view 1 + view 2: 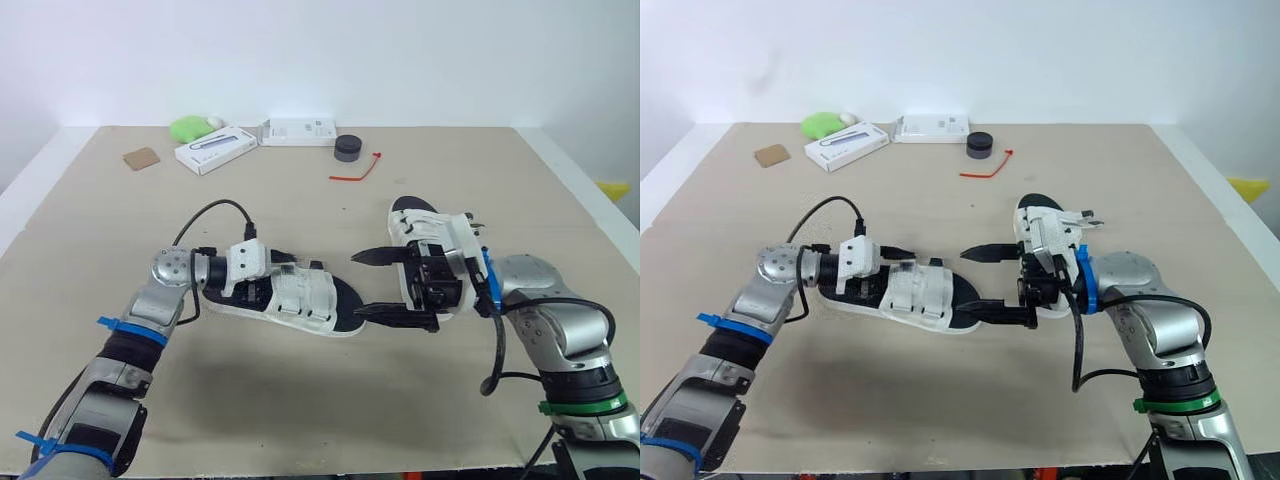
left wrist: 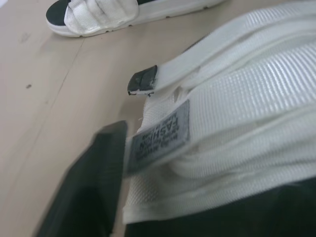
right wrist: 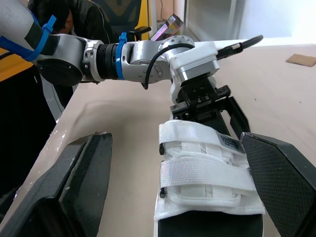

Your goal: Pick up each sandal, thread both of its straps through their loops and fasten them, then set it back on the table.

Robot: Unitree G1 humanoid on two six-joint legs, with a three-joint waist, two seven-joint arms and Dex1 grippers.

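The beige tabletop point(image 1: 300, 400) carries two white-strapped sandals with black footbeds. The first sandal point(image 1: 305, 300) lies flat near the middle of the tabletop, somewhat toward the near edge, with its toe turned to the robot's right. Two broad white straps point(image 3: 202, 163) are laid across its footbed, and a small grey label point(image 2: 160, 136) is sewn on the strap next to the left gripper. The second sandal point(image 1: 412, 222) rests flat toward the right edge of the tabletop, just behind the right gripper and partly hidden by that wrist.

The left gripper point(image 1: 262, 290) is set at the heel end of the first sandal, close against the rear strap. It is closing but does not yet grip the sandal. The right gripper point(image 1: 358, 285) is released: its jaws are spread wide, and they are held well above the tabletop with nothing between them.

Along the far edge a row of smaller things is set out, well apart from both sandals: a white carton with a blue print point(image 1: 215, 150), a second white box point(image 1: 298, 131), a green object point(image 1: 190, 127), a scrap of brown cardboard point(image 1: 142, 158), a black round container point(image 1: 348, 147) and, just in front of it, a red cable tie point(image 1: 355, 173).
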